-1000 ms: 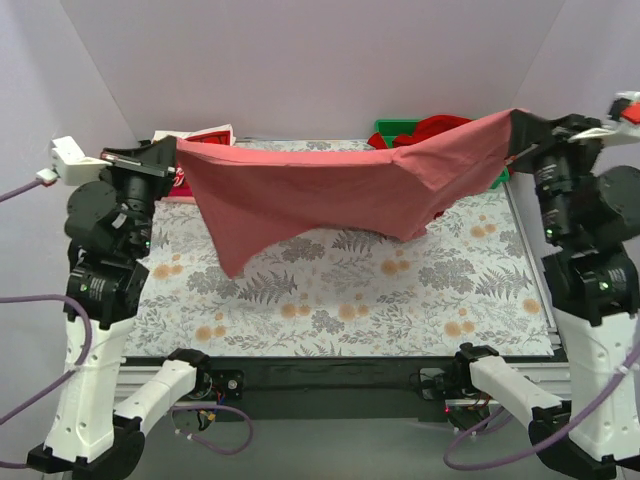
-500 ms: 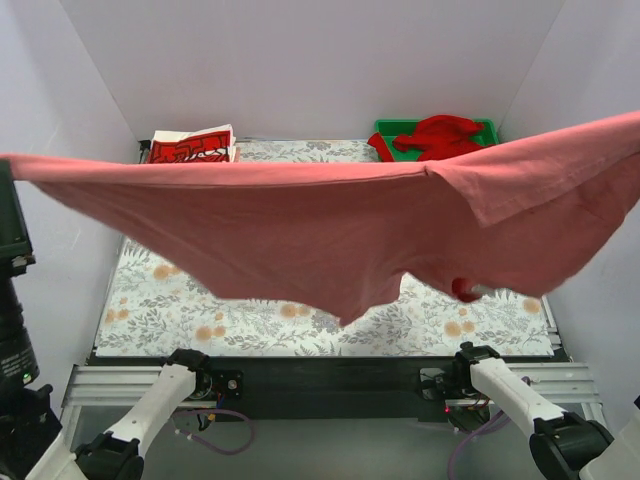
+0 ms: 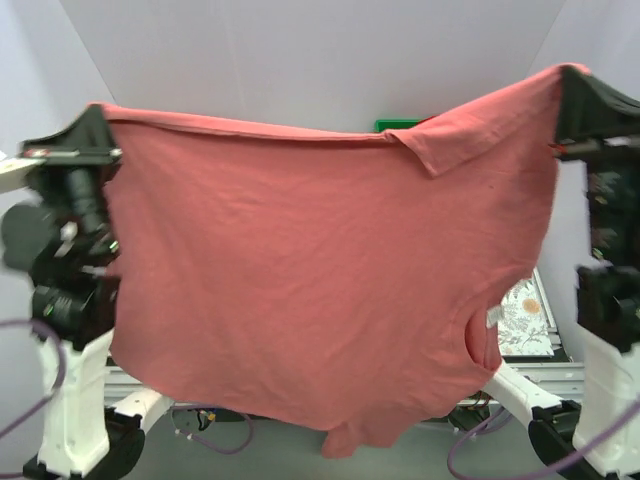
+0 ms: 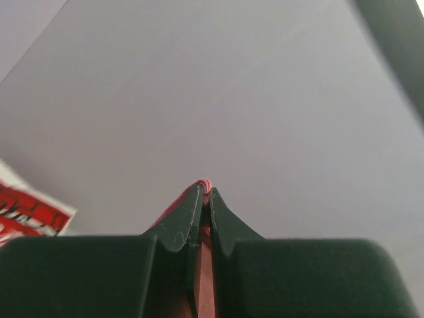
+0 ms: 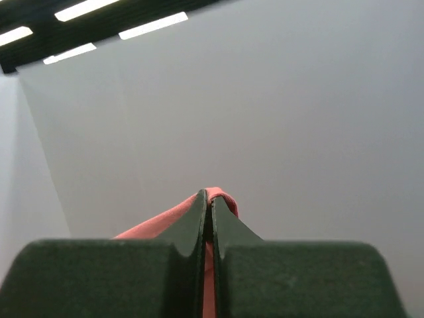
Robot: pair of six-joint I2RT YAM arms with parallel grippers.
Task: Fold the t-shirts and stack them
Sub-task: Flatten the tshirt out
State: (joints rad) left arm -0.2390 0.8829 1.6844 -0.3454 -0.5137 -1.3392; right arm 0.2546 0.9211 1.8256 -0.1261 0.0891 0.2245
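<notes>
T-shirt (image 3: pixel 300 270), pink one, hangs spread wide in air between both arms, well above table (image 3: pixel 525 322). Top edge pulled fairly straight, body and sleeve drooping. Left gripper (image 4: pixel 204 193) pressed together, pinching one top corner. Right gripper (image 5: pixel 209 199) likewise pinching other corner, cloth peeking past tips. Likely light and limp: sags wherever unsupported, creases easily, could slip from thin pinch if tugged. Best hold: hemmed corners or seams, where cloth doubles. Folded printed shirt (image 4: pixel 26 213) lies at back left.

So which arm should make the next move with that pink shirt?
Neither alone, probably: the left gripper and right gripper each pinch a top corner of the salmon-pink t-shirt spread between them, so both should lower it together.
</notes>
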